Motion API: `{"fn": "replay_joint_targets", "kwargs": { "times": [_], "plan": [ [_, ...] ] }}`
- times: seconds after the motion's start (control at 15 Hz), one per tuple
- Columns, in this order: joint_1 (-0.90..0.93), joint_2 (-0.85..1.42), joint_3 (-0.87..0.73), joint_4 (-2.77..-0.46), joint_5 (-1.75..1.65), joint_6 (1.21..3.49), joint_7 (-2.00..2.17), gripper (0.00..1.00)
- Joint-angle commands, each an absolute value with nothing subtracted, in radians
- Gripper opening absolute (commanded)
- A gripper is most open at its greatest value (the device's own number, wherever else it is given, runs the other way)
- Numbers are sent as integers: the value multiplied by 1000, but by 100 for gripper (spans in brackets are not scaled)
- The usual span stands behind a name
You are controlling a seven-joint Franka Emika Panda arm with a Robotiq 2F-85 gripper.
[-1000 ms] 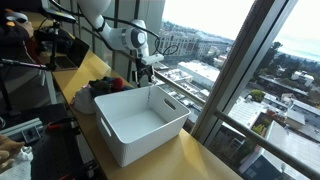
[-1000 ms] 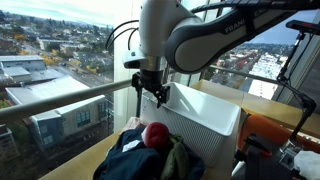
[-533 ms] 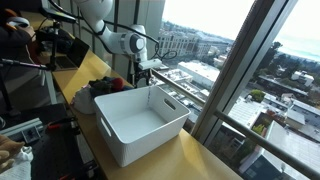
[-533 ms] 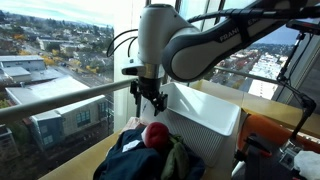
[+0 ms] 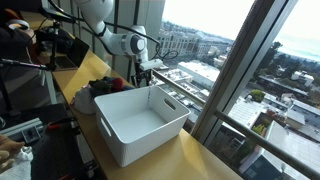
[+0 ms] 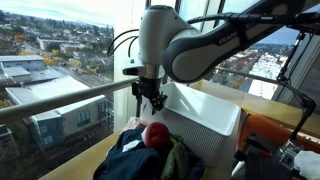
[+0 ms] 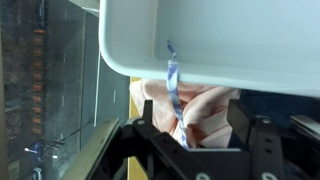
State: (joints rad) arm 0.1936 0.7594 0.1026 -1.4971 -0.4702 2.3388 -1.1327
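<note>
My dark two-fingered gripper [image 6: 152, 101] hangs over the heap of crumpled clothes [image 6: 140, 158], at about twelve o'clock of the red rounded piece [image 6: 155, 134] on top of the heap. My fingers stand apart, and as far as I can see they clamp nothing: in that exterior view a gap shows between my tips and the cloth below.

By my judgement the work is at its start. The heap lies whole on the wooden counter [image 5: 192, 156], outside the white rectangular plastic bin [image 5: 140, 143], at about ten o'clock of it in an exterior view [image 5: 102, 90]. What shows of the bin's floor there is bare white, so the grasp, the lift and the carry are all left to do.

The wrist view gives what neither exterior view does so closely: between my fingers [image 7: 152, 135] sits a pale pink cloth [image 7: 208, 106], with a thin blue-and-white strip [image 7: 172, 84] running up toward twelve o'clock over the bin's white wall [image 7: 220, 35]. From outside this pale piece can be made out. The exterior views in turn show my height above the heap, the dark blue garment [image 6: 122, 156] and green cloth [image 6: 178, 158], and the inside of the bin, partly lost to the wrist view
</note>
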Motion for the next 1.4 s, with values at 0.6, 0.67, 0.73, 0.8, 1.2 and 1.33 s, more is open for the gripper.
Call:
{"fn": "replay_joint_targets", "kwargs": {
  "times": [0.6, 0.67, 0.73, 0.8, 1.2, 1.33],
  "plan": [
    [211, 756, 71, -1486, -514, 2344, -1103, 0],
    [211, 756, 72, -1486, -512, 2344, -1099, 0],
    [212, 753, 74, -1489, -510, 2347, -1092, 0],
    [213, 751, 74, -1491, -510, 2355, -1081, 0],
    [209, 759, 87, -1498, -495, 2443, -1032, 0],
    [209, 758, 87, -1504, -490, 2457, -1010, 0]
  ]
}}
